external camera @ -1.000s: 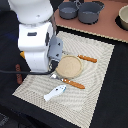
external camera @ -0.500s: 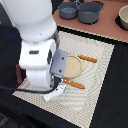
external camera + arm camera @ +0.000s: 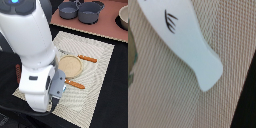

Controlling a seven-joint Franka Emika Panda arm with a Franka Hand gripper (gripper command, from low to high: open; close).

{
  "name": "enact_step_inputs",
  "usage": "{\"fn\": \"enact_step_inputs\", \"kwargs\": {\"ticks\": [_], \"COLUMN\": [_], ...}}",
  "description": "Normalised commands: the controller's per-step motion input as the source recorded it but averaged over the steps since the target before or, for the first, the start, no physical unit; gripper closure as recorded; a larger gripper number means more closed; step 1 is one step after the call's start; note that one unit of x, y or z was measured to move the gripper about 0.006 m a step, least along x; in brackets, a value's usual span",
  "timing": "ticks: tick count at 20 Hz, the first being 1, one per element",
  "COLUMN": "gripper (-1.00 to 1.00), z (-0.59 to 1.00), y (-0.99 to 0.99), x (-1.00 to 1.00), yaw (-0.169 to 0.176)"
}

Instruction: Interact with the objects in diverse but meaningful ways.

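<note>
Lying flat on the woven placemat (image 3: 168,95), the white fish (image 3: 188,42) fills the wrist view; outside, the arm hides it. Whether the pincer is released or clenched cannot be told.

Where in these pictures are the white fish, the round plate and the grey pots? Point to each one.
white fish (image 3: 190,42), wrist view, middle of its body.
round plate (image 3: 70,65), exterior view, its bare centre.
grey pots (image 3: 89,13), exterior view, rim of the larger pot.
</note>
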Motion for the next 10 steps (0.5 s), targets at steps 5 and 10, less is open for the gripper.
{"fn": "enact_step_inputs", "kwargs": {"ticks": [5,10], "gripper": [-1.0,-1.0], "z": [0.06,-0.06], "y": [0.09,-0.05], "x": [0.14,0.23], "yaw": [0.116,0.053]}}
